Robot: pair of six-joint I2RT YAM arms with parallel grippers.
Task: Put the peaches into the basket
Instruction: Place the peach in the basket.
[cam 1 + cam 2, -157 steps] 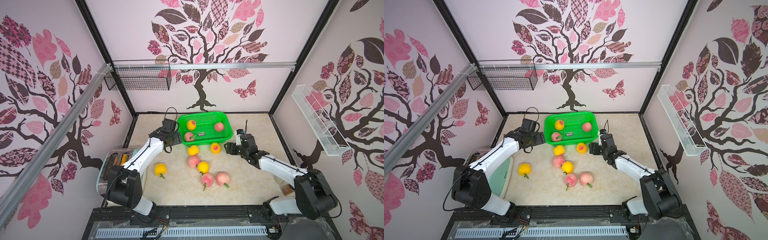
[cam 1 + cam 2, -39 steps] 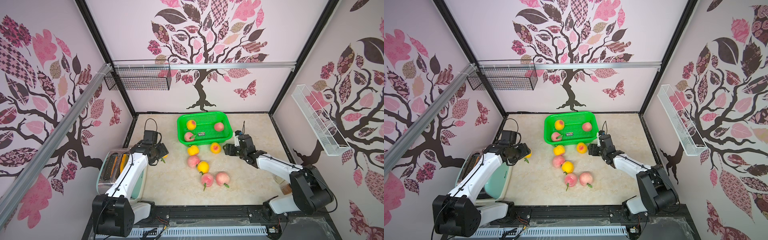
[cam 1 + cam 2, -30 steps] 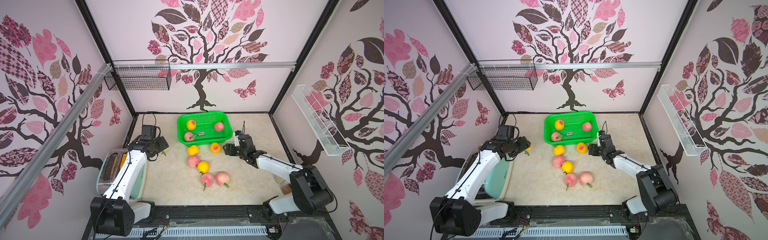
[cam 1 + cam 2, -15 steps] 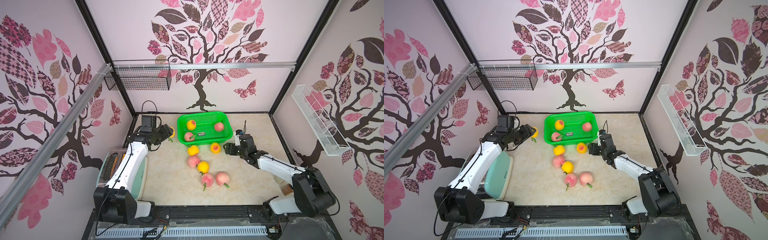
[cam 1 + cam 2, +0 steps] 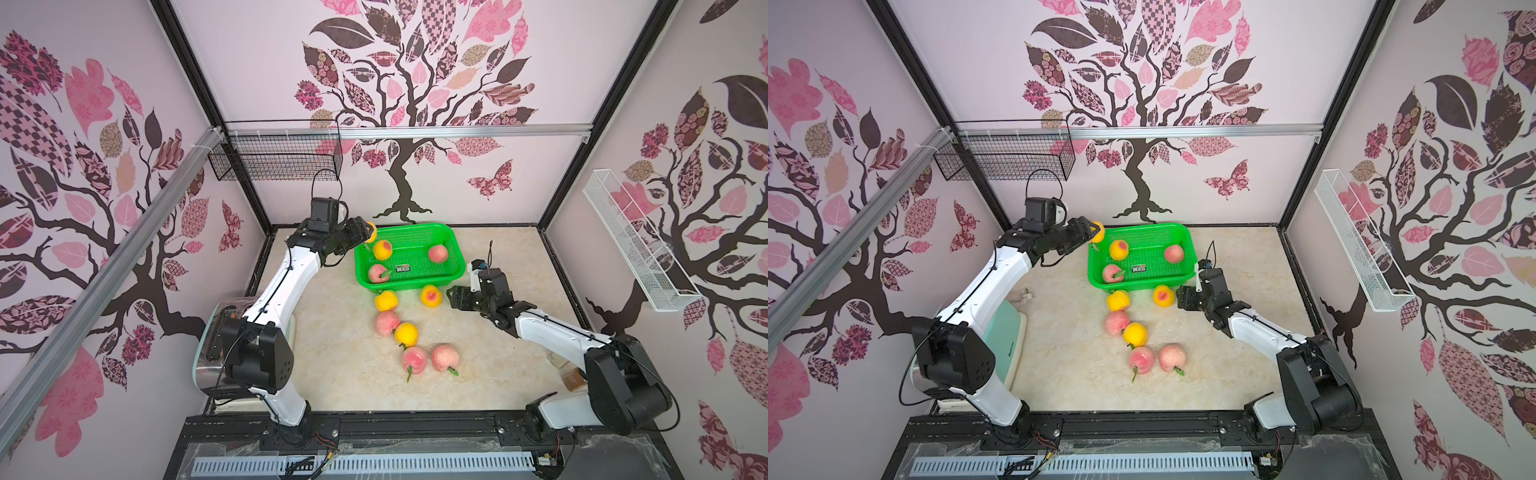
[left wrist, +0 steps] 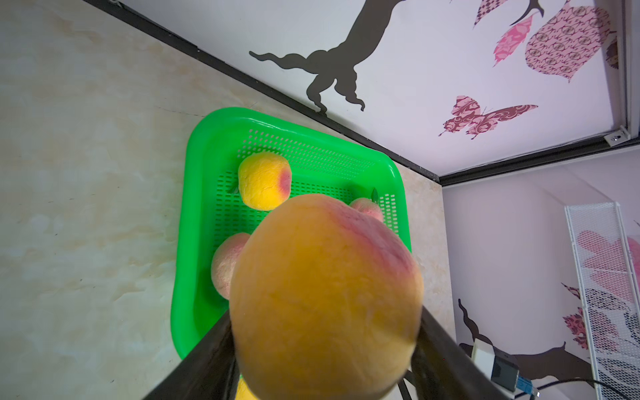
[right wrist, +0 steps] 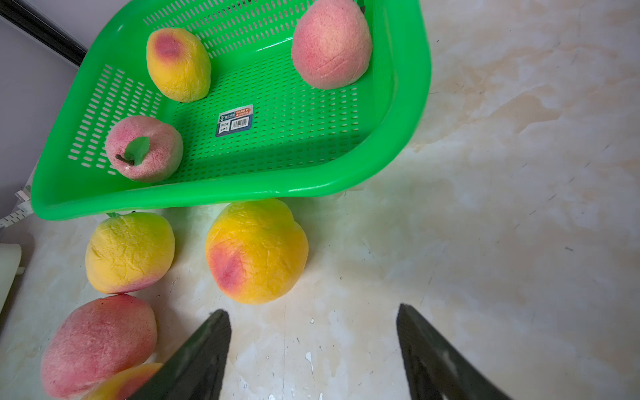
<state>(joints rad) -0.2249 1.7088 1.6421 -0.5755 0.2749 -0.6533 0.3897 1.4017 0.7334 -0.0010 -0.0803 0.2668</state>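
**Three in, one on the way, six left**

Counts three peaches (image 5: 1118,249) already inside the basket (image 5: 415,283): a yellow and a pink toward its left end, another pink toward its right. Holds a fourth, the yellow-orange peach (image 6: 325,294), in the left gripper (image 5: 361,234), fingers clamped on its sides, raised at the basket's far left corner near the rim and not yet let go. Leaves six on the table (image 5: 332,353): two yellow just in front of the basket's near wall, then a pink, a yellow and two more pinks trailing toward the front edge. Shows the right gripper (image 7: 313,318) low and empty, fingers spread wide, aimed at the red-spotted yellow peach (image 7: 256,251) just ahead without touching it. Looks under halfway done, with the drop into the basket as the likely next move.
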